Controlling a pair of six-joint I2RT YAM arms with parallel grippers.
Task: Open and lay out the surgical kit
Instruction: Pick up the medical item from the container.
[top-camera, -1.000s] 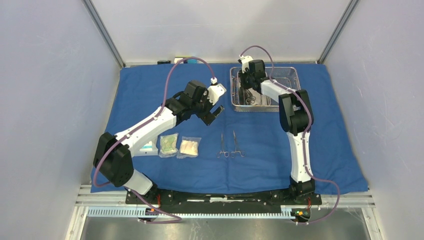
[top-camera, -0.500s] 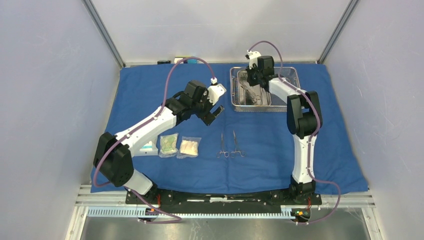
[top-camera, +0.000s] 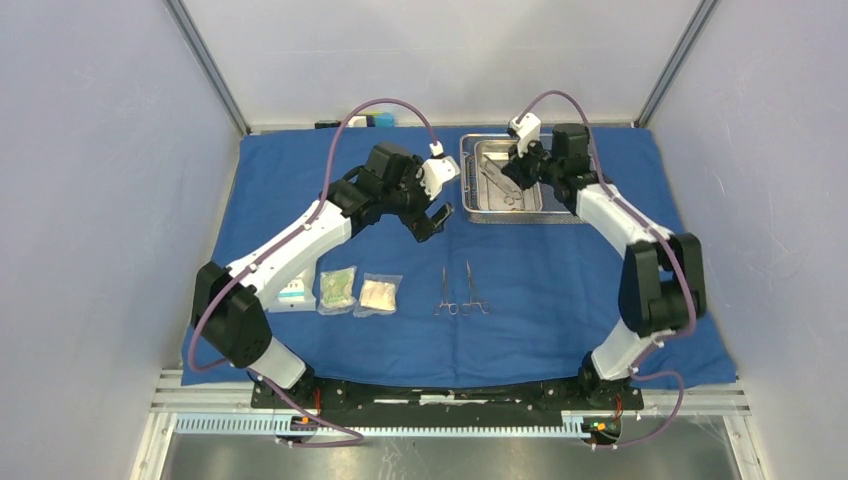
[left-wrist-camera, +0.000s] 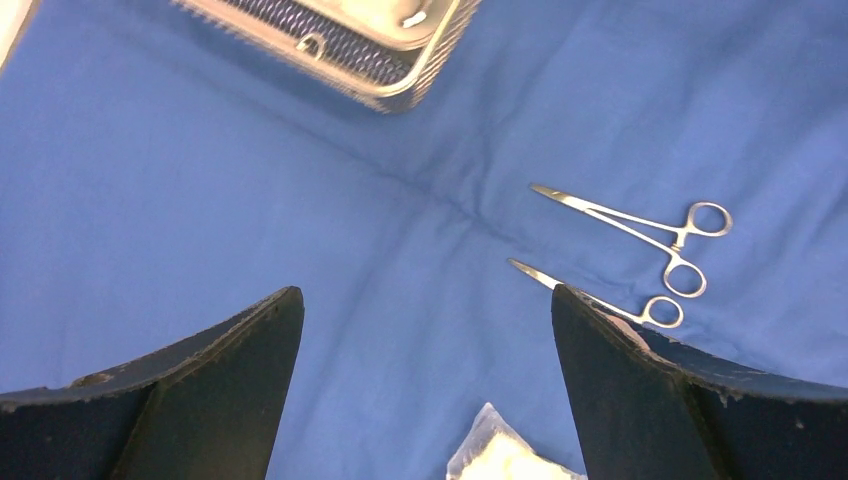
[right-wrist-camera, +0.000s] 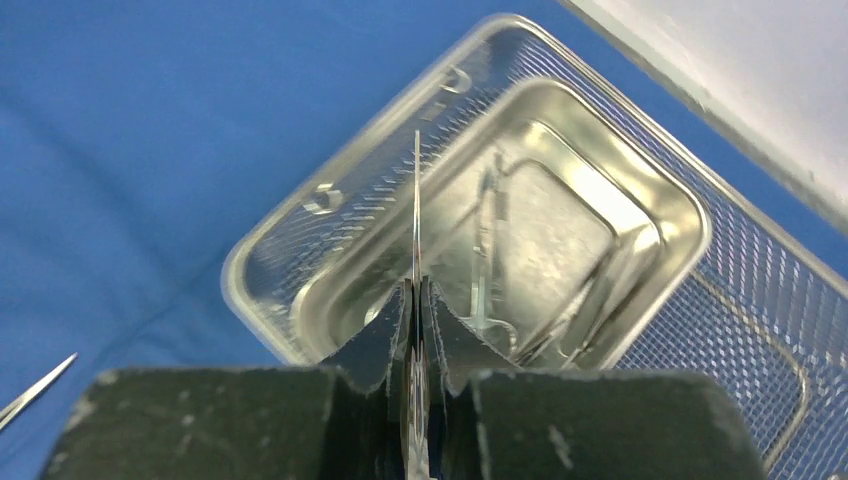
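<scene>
The blue cloth wrap (top-camera: 270, 180) lies spread open. The steel mesh tray (top-camera: 578, 150) with its inner pan stands at the back right. My right gripper (top-camera: 517, 168) is above the pan, shut on a slim metal instrument (right-wrist-camera: 416, 200) that sticks out edge-on past my fingertips (right-wrist-camera: 416, 290). More instruments (right-wrist-camera: 484, 250) lie in the pan. Two scissor-like instruments (top-camera: 444, 290) (top-camera: 472, 290) lie side by side on the cloth. My left gripper (top-camera: 432, 222) hovers open and empty left of the tray, above the cloth (left-wrist-camera: 425, 300).
Three clear packets lie at the front left of the cloth: a green one (top-camera: 338, 289), a beige one (top-camera: 379, 294) and one (top-camera: 293, 293) partly under my left arm. The beige packet's corner (left-wrist-camera: 500, 455) shows between my left fingers. White walls enclose the table.
My right arm has swung out to the right, its gripper rising over the tray with the instrument in it. My left gripper has moved slightly toward the back.
</scene>
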